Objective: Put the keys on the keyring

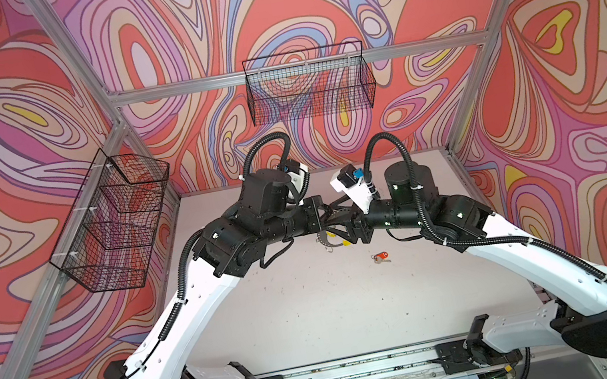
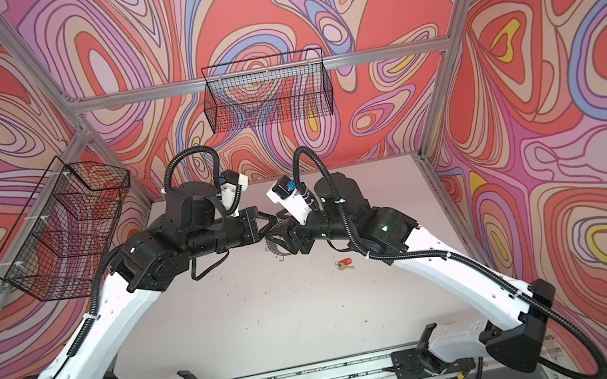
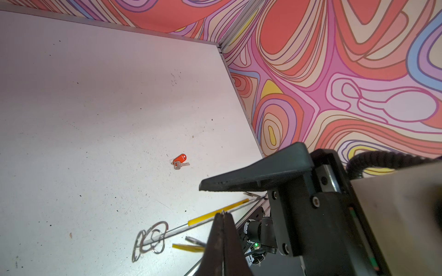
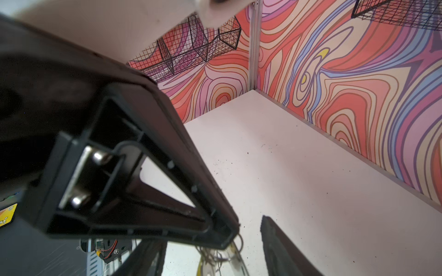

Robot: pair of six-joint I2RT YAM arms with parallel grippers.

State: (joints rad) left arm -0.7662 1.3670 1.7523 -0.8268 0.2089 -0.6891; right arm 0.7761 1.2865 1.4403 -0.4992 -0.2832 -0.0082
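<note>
In both top views the two arms meet over the middle of the white table (image 1: 313, 302); the left gripper (image 1: 333, 210) and right gripper (image 1: 342, 230) sit tip to tip over the keyring (image 1: 326, 242), which they mostly hide; the red-tagged key (image 1: 380, 257) lies flat on the table, well apart from the ring, on the right arm's side.

In the left wrist view the left gripper is clenched, its tips pinching the keyring's rim at the yellow arc (image 3: 216, 212); the ring shows edge-on, with wire split rings (image 3: 153, 241) at its far end; the yellow-tagged key (image 3: 187, 247) sits just beside the rim, and I cannot tell whether it is threaded on.

In the right wrist view the right gripper's jaws stand apart and grasp nothing; the ring's rim and some wire loops lie in the gap between them.

The step looks like working the yellow-tagged key at a split ring; the left pinch should hold firm and steady; the right jaws should close on the key or loop alone, not the rim; the red-tagged key is not yet fetched.
</note>
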